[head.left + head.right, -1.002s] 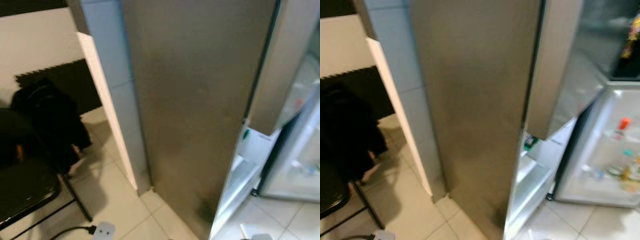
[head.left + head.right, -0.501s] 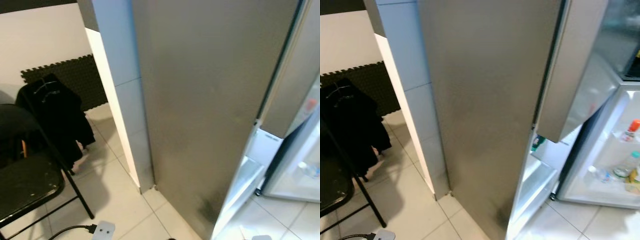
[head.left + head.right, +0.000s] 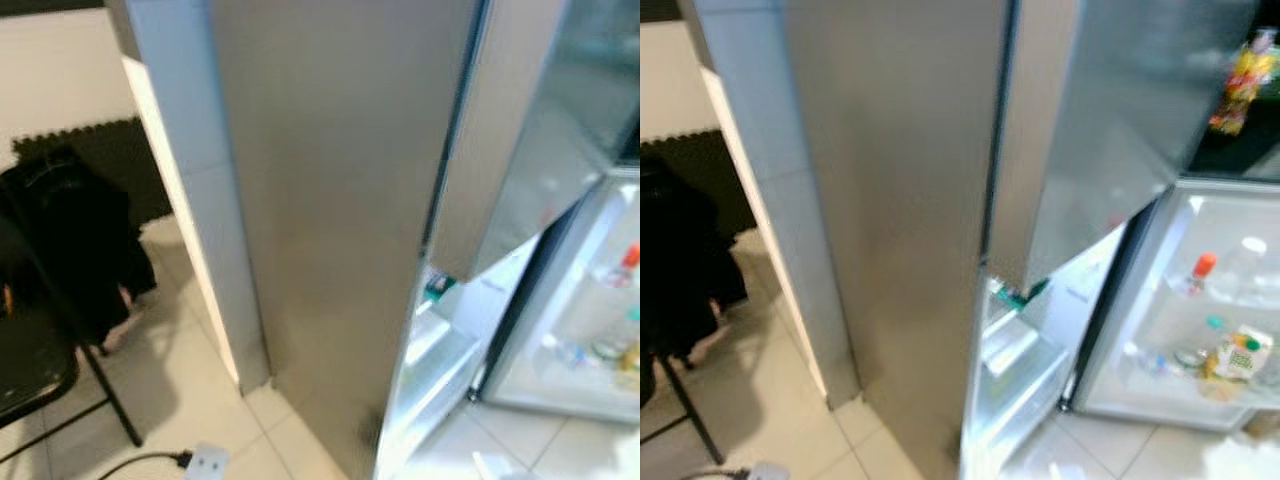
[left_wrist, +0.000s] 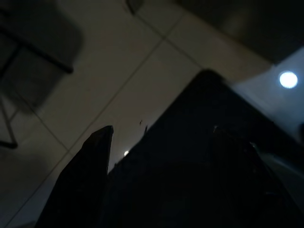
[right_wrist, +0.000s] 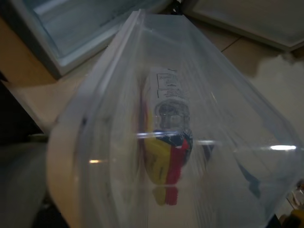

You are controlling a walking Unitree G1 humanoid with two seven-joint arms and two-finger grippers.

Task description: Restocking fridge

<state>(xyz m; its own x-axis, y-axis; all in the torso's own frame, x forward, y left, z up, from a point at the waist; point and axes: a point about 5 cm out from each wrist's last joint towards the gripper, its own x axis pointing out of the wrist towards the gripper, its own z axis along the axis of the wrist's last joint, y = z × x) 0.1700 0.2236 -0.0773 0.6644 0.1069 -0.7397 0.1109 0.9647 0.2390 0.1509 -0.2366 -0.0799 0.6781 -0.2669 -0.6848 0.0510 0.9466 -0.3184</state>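
Note:
The fridge's tall steel side wall (image 3: pixel 340 230) stands in front of me. To its right the open lower door (image 3: pixel 1160 330) holds an orange-capped bottle (image 3: pixel 1200 272), a yellow and green pack (image 3: pixel 1237 352) and other small items. The door's inner shelf (image 3: pixel 1015 350) shows low down. In the right wrist view a clear plastic container (image 5: pixel 95 142) hangs above the tiled floor with a red and yellow labelled bottle (image 5: pixel 166 142) inside, carried by my right gripper. The left wrist view is dark; my left gripper (image 4: pixel 161 156) hangs over the floor tiles.
A pale tiled pillar (image 3: pixel 190 180) stands left of the fridge. Further left are a black folding chair (image 3: pixel 40 370) and a black jacket (image 3: pixel 80 250). A white plug on a black cable (image 3: pixel 207 462) lies on the floor tiles.
The camera has swung to the right, so more of the fridge interior shows and the chair has slid toward the left edge. Nothing in the scene itself has visibly moved.

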